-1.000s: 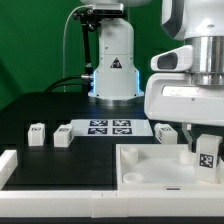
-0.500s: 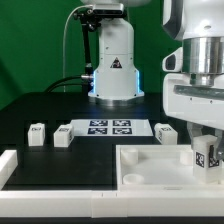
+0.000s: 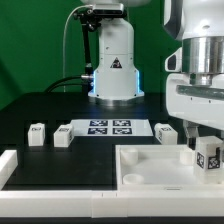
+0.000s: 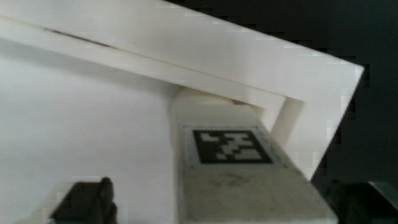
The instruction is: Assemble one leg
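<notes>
Exterior view: the leg [image 3: 208,153] is seen upright, tag facing the camera, standing between the open fingers of the gripper [image 3: 207,150] at the near right corner of the large white tray-like part [image 3: 150,168] at the exterior view's right. Whether its lower end is already fastened in the recessed corner or only standing loose in it cannot be told from this view.

In the wrist view the same leg [image 4: 233,150] is shown lengthwise, its tag plain, with its far end pushed up against the inside corner formed by the raised walls of the tray-like part [image 4: 107,110]. One dark finger [image 4: 86,200] is seen beside the leg; the jaws are judged to be opening, with the leg upright between them.

Three other legs are left on the black table [image 3: 60,110]: two [image 3: 38,134] [image 3: 63,136] toward the exterior view's left and one [image 3: 165,131] just behind the tray-like part. The marker board [image 3: 110,127] lies between them.

As a judgement, the picking up and carrying are done and the leg is placed at its corner; the release is under way, and the fastening is left.
</notes>
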Robot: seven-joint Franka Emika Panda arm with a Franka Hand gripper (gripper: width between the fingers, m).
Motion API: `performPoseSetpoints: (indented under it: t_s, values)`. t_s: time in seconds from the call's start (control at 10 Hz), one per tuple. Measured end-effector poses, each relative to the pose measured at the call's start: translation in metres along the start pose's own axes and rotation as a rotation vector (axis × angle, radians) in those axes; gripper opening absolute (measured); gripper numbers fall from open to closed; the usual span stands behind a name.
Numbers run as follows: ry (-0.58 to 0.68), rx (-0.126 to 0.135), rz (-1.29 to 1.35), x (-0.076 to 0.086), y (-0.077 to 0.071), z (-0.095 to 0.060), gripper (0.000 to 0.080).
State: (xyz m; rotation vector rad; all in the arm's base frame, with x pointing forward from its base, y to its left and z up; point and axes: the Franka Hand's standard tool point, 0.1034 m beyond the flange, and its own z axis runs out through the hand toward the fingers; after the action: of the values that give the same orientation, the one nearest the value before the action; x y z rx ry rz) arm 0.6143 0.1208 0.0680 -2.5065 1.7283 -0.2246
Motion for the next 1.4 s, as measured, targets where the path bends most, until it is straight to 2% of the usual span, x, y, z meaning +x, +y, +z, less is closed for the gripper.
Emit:
performPoseSetpoints:
  t_s: [0.1,0.4,0.7,0.9,1.1,1.4]
  values:
    - [0.000,0.000,-0.096,0.000,0.000,0.000,0.0633]
    - [0.023,-0.012,-0.528,-0.013,-0.003,-0.001,0.0649]
    - [0.022,-0.025,-0.931,0.004,-0.006,0.000,0.0649]
    - [0.029,-0.037,-1.141,0.008,-0.006,0.000,0.0649]
    - [0.030,-0.044,-1.248,0.009,-0.005,0.000,0.0649]
    - [0.029,-0.045,-1.243,0.006,-0.004,0.001,0.0649]
